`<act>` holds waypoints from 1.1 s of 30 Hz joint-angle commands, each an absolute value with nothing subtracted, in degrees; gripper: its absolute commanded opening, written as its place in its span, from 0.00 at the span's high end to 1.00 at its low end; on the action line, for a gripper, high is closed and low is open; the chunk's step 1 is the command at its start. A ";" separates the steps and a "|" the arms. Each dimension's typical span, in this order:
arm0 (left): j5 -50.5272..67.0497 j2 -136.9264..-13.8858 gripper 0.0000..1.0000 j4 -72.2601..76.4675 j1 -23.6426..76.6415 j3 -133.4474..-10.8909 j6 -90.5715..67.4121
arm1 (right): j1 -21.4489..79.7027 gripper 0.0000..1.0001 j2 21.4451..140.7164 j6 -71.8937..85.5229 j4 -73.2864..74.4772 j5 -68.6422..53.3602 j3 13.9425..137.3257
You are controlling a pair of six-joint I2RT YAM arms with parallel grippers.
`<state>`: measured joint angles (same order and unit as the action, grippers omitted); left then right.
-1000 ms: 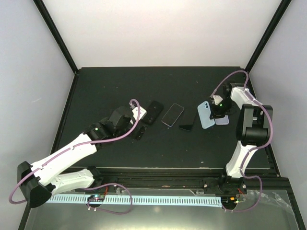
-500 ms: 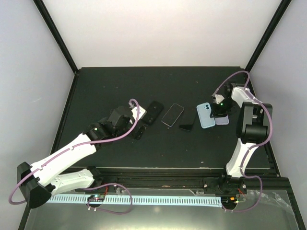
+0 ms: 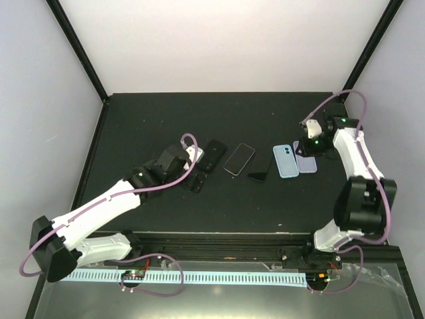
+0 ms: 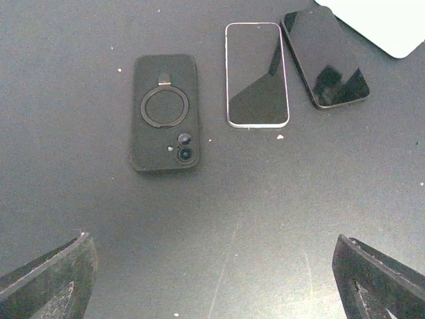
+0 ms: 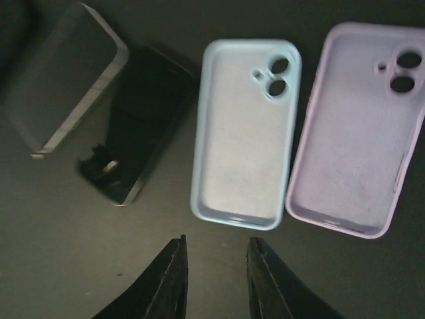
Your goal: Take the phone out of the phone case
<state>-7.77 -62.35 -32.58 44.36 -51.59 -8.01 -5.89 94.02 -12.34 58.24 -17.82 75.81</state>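
Note:
A phone in a black case (image 4: 164, 113) with a ring on its back lies face down on the black table; it also shows in the top view (image 3: 213, 155). My left gripper (image 4: 212, 292) is wide open and empty, hovering short of it, with only the finger ends (image 4: 46, 279) in view; in the top view it (image 3: 192, 169) is just left of the case. My right gripper (image 5: 216, 242) is slightly open and empty, just short of an empty light-blue case (image 5: 246, 153) that lies flat; in the top view the gripper (image 3: 311, 143) is behind and right of this case (image 3: 286, 161).
A silver-edged bare phone (image 4: 257, 74) (image 3: 239, 159) and a black bare phone (image 4: 325, 58) (image 3: 262, 171) lie between the black case and the blue case. An empty lilac case (image 5: 358, 133) (image 3: 307, 165) lies right of the blue one. Black frame rails edge the table.
The right gripper let go of the blue case, which now lies flat, and drew back toward the far right. The left gripper shifted slightly right.

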 commanded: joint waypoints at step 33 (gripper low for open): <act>-2.84 -125.86 0.01 -40.30 32.34 -95.08 -5.20 | -6.11 0.00 49.12 -16.79 42.45 -50.16 50.07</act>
